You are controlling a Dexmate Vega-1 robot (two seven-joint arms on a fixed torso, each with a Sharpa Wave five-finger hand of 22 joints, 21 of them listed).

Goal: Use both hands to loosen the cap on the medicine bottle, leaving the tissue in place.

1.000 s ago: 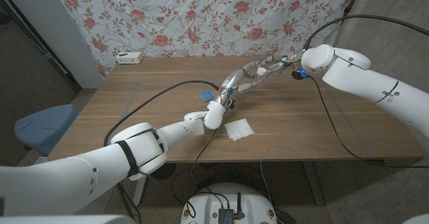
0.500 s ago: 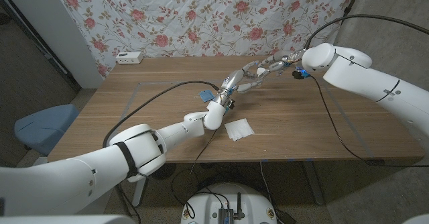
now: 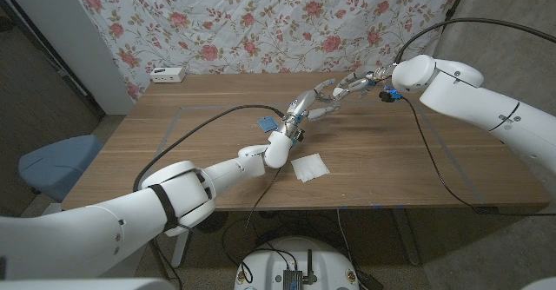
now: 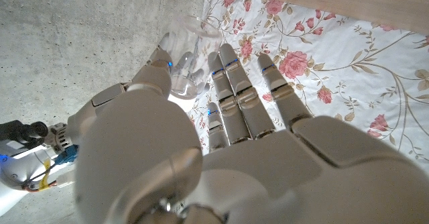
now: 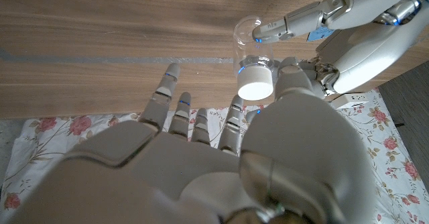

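Fingers (image 5: 288,24) of the left hand (image 3: 308,106) wrap the clear body of the medicine bottle (image 5: 247,36), holding it lifted above the wooden table (image 3: 174,142) near the far middle. In the right wrist view the bottle's white cap (image 5: 255,83) faces the camera, and the right hand's thumb sits just beside it; whether that thumb presses the cap, I cannot tell. The right hand (image 3: 352,84) reaches in from the far right with its other fingers (image 5: 175,100) spread apart and straight, touching nothing. In the left wrist view the left hand's fingers (image 4: 231,83) stand beside the transparent bottle (image 4: 184,63). A white tissue (image 3: 309,167) lies flat on the table nearer the robot, well apart from both hands. A white power strip (image 3: 167,75) rests at the table's far left edge, before the floral cloth (image 3: 261,21).
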